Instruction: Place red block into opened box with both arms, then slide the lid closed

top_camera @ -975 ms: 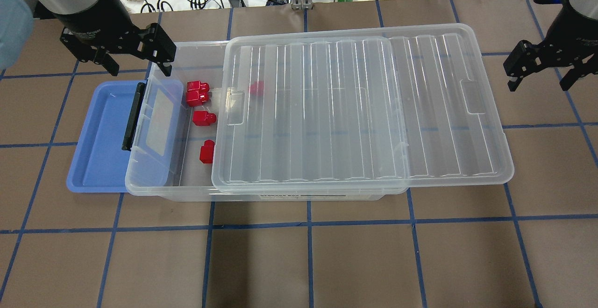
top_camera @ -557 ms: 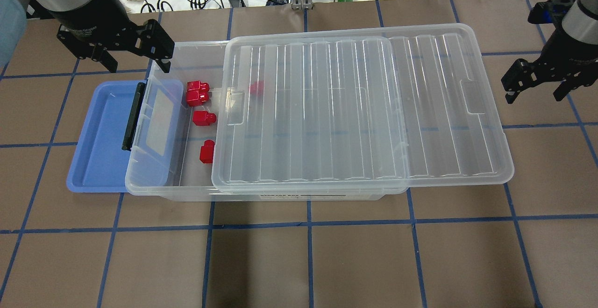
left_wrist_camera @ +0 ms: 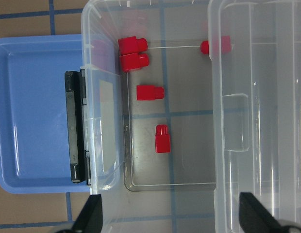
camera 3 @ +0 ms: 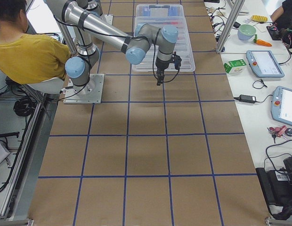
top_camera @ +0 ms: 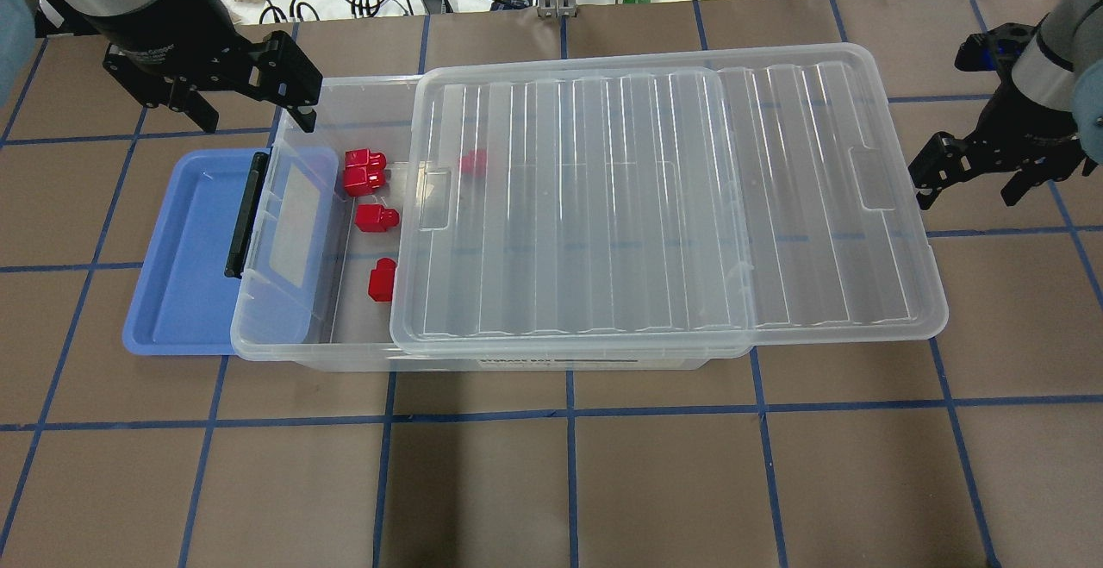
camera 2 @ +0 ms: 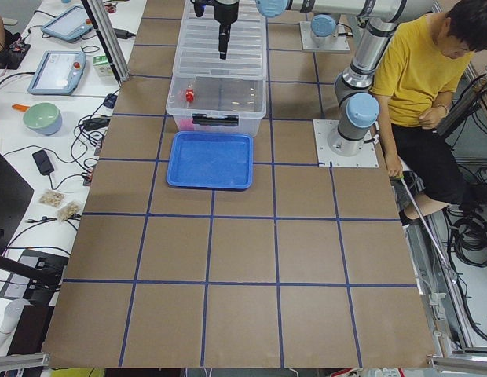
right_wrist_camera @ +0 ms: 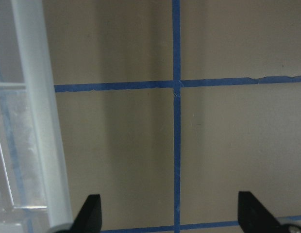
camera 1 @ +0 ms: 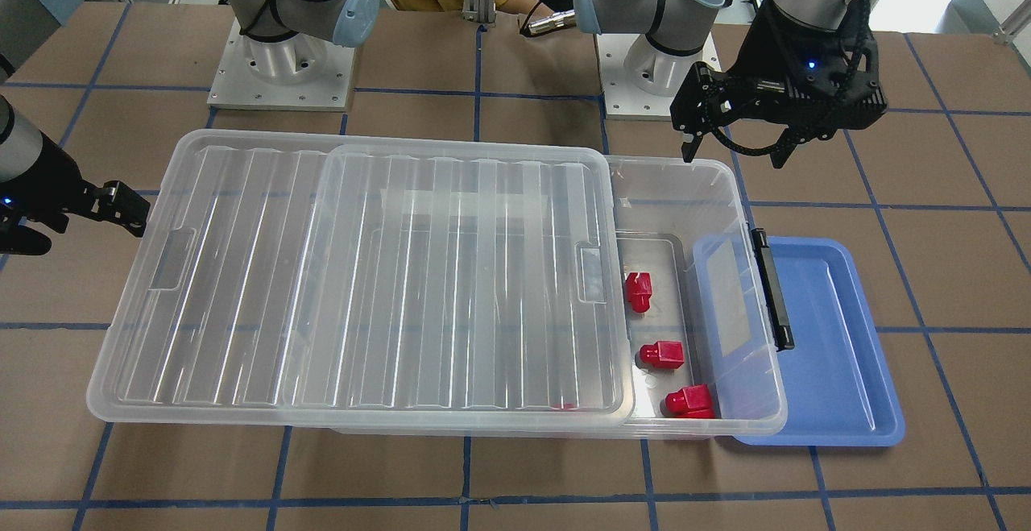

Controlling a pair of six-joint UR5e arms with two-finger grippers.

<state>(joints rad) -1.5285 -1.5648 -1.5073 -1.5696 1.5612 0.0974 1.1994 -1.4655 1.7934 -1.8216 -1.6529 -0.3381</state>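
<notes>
Change since 1.0 s earlier, overhead view: the right gripper [top_camera: 965,200] had moved down-frame and leftward, toward the right short edge of the lid [top_camera: 655,197]. The left gripper [top_camera: 258,126] had shifted only slightly up-frame. Box [top_camera: 276,335], lid and blocks had not moved.

Left gripper: fingers spread wide, nothing between them. It hovered over the upper left corner of the box. In the left wrist view both fingertips sat far apart at the bottom corners of the frame.

Right gripper: fingers apart, holding nothing, just beside the lid's rim and near its end recess. In the right wrist view the rim ran down the left edge, outside the fingers. Contact could not be determined.

Lid: lay on top of the box, offset toward the right of the overhead frame and overhanging the box's right end. The left portion of the box was uncovered.

Red blocks [top_camera: 377,217]: five counted, all on the box floor.
- Two touching each other at the upper left of the opening.
- One below them.
- One lower still [top_camera: 382,280].
- A fifth under the lid's left edge, blurred through the plastic [top_camera: 472,161].

Black latch bar [top_camera: 244,215] was on the box's left short end. Blue tray [top_camera: 181,266] lay on the table at that end.
</notes>
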